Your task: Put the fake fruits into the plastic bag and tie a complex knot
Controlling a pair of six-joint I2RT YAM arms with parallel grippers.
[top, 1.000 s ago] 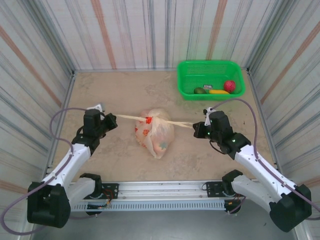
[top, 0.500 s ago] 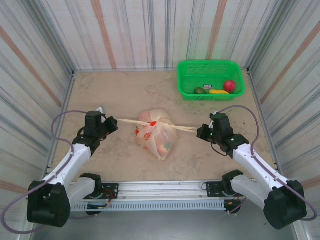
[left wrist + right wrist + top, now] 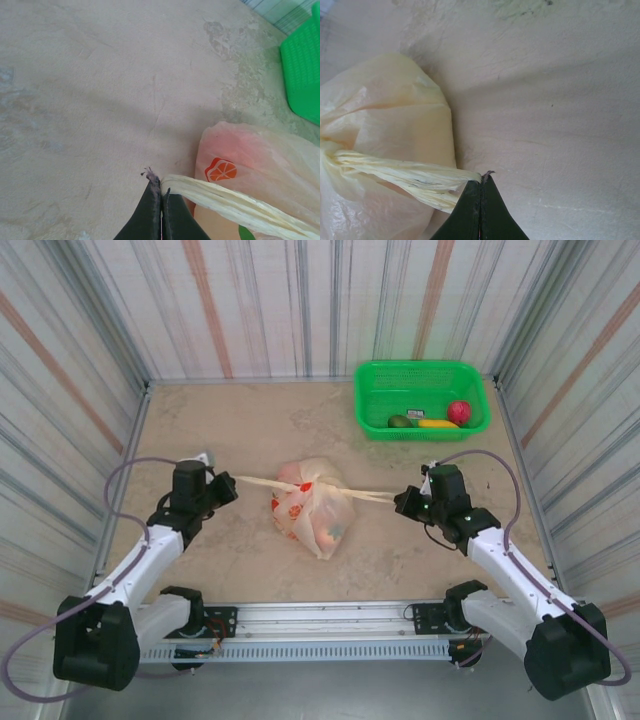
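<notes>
The plastic bag lies mid-table, cream with red-orange prints, fake fruits showing faintly through it. Its handles are twisted into a knot on top, with two strip ends stretched out sideways. My left gripper is shut on the left strip end, close to the bag's orange print. My right gripper is shut on the right strip end, with the bag bulging to its left. Both strips run fairly taut from knot to fingertips.
A green basket stands at the back right, holding a red fruit, a yellow banana and a green piece. Its corner appears in the left wrist view. Striped walls close in the table on three sides.
Both grippers have come slightly nearer and lower with the strip ends still held. The bag has shifted a little and settled; the strips now run roughly level to the grippers.
</notes>
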